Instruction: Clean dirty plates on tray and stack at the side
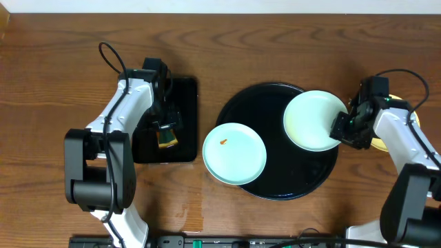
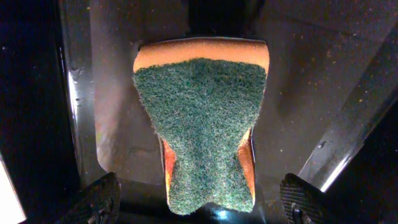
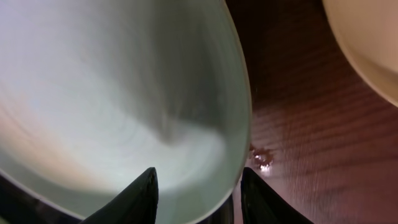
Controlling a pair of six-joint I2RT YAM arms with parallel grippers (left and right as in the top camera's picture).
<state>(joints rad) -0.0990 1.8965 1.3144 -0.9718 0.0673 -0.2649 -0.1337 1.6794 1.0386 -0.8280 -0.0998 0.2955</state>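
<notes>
Your right pincer (image 3: 198,196) is closing on just the rim of the mint plate (image 3: 112,93), which seems raised over the right edge of the black tray (image 1: 289,176). A hold that thin could let the plate slip or swing. Just beyond, the yellow plate (image 3: 367,43) lies on the worktop (image 3: 298,124), where it is easily clipped. Farther off, the smeared plate (image 1: 234,153) overhangs the tray's rim. Your left pincer (image 2: 199,200) stands wide open astride the sponge (image 2: 199,124), gripping nothing.

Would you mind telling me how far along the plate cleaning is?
Looks done: yellow plate lies on the table beside the tray. Under way: right gripper is closing on a mint plate. Remaining: the smeared plate at the tray's edge; sponge lies ungrasped under the left gripper.
</notes>
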